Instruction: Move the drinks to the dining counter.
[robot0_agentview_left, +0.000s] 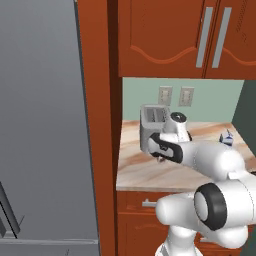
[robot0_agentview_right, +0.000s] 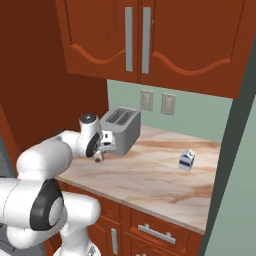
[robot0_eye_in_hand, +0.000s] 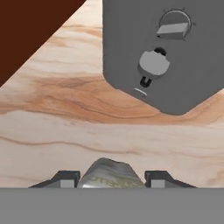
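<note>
Fingertips first: in my hand view the two dark tips sit on either side of a rounded object, the gripper (robot0_eye_in_hand: 112, 178) part-closed with the jaws about as wide as that object. Its top is pale and glossy with a faint label pattern; I read it as the bottle (robot0_eye_in_hand: 111, 175), but I see too little of it to be sure, and I cannot tell whether the pads are pressing on it or only flanking it. In the right base view the gripper (robot0_agentview_right: 99, 156) hangs low over the narrow counter (robot0_agentview_right: 150, 175), just in front of the toaster (robot0_agentview_right: 121, 129), and a small dark shape shows under the hand.

Beyond the fingers lies bare marbled top, then the toaster's grey end face with its dial and lever. A dark red-brown panel (robot0_eye_in_hand: 30, 30) cuts across one corner of the hand view, so a wall stands close on that side.

Farther off, the carton (robot0_agentview_right: 187, 159) stands upright on the same counter, well apart from the gripper, near the far edge by the dark side wall. Between toaster and carton the surface is open. Upper cabinets (robot0_agentview_right: 145, 40) hang over the whole counter, and the tall grey fridge (robot0_agentview_left: 45, 120) bounds it on the left.
</note>
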